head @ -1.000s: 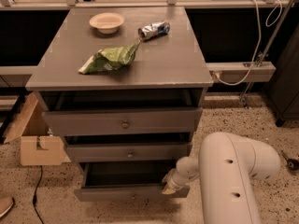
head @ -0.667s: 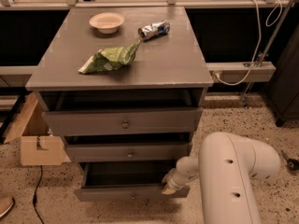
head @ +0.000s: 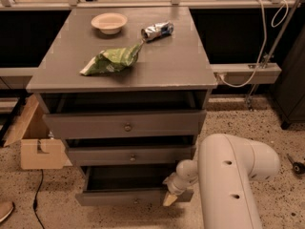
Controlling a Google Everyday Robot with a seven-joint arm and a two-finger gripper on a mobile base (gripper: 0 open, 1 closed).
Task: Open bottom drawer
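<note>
Camera view: your gripper (head: pixel 170 197) sits low at the right end of the bottom drawer (head: pixel 119 197), against its front edge; whether it's open or closed you cannot tell; the white arm (head: pixel 233 180) fills the lower right. The bottom drawer is the lowest of three in the grey cabinet (head: pixel 190 75); it's pulled partway out, dark inside showing above its front, small knob (head: pixel 137 201) at centre. Middle drawer (head: pixel 95 155) and top drawer (head: pixel 86 125) sit above it. On the cabinet top: bowl (head: pixel 109 22) at the back, crushed can (head: pixel 157 30) to its right, green bag (head: pixel 112 62) nearer the front. Cardboard box (head: pixel 40 152) on the floor to the left.
</note>
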